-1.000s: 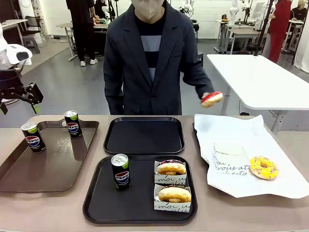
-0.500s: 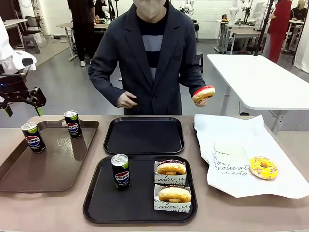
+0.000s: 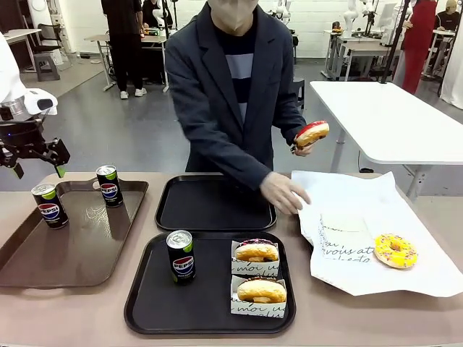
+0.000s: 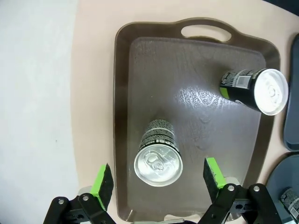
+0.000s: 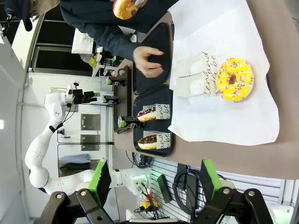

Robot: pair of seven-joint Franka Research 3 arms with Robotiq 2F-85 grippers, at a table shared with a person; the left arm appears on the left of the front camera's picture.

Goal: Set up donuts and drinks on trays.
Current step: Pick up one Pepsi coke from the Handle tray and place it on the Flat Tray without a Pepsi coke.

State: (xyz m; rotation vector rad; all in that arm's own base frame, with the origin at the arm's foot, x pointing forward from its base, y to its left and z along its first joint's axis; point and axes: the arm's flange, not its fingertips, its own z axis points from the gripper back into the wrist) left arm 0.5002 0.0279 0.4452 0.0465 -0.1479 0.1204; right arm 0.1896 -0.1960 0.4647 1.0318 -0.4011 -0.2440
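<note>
Front view: the near tray (image 3: 210, 307) is dressed, with one can (image 3: 180, 256) and two sleeved donuts (image 3: 256, 251). The far tray (image 3: 215, 202) is bare. Two spare cans (image 3: 49, 206) stand on the brown tray (image 3: 79, 246), and the person's hand (image 3: 302, 147) lifts a pink donut (image 3: 312, 134).

Left wrist view: the left gripper (image 4: 158, 175) hangs wide apart and empty over one spare can.

Right wrist view: the right gripper (image 5: 154, 179) is spread and empty. The yellow donut (image 5: 235, 79) lies on the paper (image 5: 219, 121), so I'd call it half done.

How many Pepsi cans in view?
3. Left can and far can stand on the brown tray; third can stands on the near black tray. None looks hidden.
</note>
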